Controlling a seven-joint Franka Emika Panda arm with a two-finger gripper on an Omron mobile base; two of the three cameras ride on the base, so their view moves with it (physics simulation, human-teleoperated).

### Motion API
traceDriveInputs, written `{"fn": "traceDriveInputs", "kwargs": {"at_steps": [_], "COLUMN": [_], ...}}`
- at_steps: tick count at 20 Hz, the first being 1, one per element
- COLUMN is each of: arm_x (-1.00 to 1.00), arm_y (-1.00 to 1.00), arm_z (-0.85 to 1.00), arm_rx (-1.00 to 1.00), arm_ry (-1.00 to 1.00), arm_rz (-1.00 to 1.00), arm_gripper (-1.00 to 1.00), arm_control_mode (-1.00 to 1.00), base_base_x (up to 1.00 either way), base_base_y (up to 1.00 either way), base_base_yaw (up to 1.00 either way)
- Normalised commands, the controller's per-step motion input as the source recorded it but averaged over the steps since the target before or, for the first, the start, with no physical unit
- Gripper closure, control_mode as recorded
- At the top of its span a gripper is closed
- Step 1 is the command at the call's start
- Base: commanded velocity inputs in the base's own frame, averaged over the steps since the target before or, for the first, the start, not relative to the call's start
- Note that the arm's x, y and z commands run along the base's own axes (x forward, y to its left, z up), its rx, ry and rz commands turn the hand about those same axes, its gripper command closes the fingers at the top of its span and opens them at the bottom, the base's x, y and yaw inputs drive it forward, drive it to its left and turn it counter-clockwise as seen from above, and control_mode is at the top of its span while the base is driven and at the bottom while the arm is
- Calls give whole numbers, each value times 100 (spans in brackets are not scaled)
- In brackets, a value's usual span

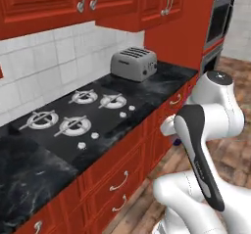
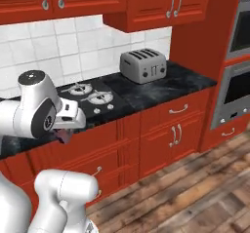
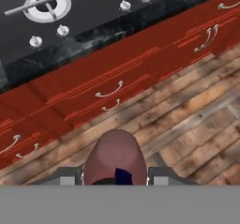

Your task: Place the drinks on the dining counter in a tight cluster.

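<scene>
Purple bottle (image 3: pixel 115 160) sits clamped between the two finger tips at the bottom centre of the hand view, so the gripper (image 3: pixel 115 178) is closed on it. Bottle body looks maroon-purple there, with a dark blue patch low on it. Behind it in that view: wood floor (image 3: pixel 187 120) across the middle and right, red drawer fronts (image 3: pixel 108 85) with curved silver handles running diagonally, black cooktop (image 3: pixel 70 12) with burners and knobs in the upper left.

Left base view: arm (image 1: pixel 206 130) fills the lower right, folded over the floor just in front of the red cabinets. A small bit of purple shows by the wrist at centre right, mostly hidden by the arm. Toaster (image 1: pixel 133 64) stands on the black counter (image 1: pixel 166 81) at upper centre, right of the cooktop.

Right base view: arm at the left edge, gripper tucked under the wrist at centre left with a dark purplish bit below it, hard to make out. Wall oven (image 2: pixel 237 76) at the right edge.
</scene>
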Motion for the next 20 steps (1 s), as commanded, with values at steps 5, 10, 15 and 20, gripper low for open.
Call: {"fn": "traceDriveInputs", "kwargs": {"at_steps": [5, 10, 15, 20], "arm_x": [0, 0, 0, 0], "arm_y": [0, 0, 0, 0], "arm_z": [0, 0, 0, 0], "arm_rx": [0, 0, 0, 0], "arm_ry": [0, 0, 0, 0], "arm_rz": [0, 0, 0, 0], "arm_gripper": [100, 100, 100, 100], "arm_control_mode": [100, 100, 100, 100], "base_base_x": [0, 0, 5, 88], "base_base_y": [0, 0, 3, 21], "base_base_yaw": [-100, -100, -99, -49]}}
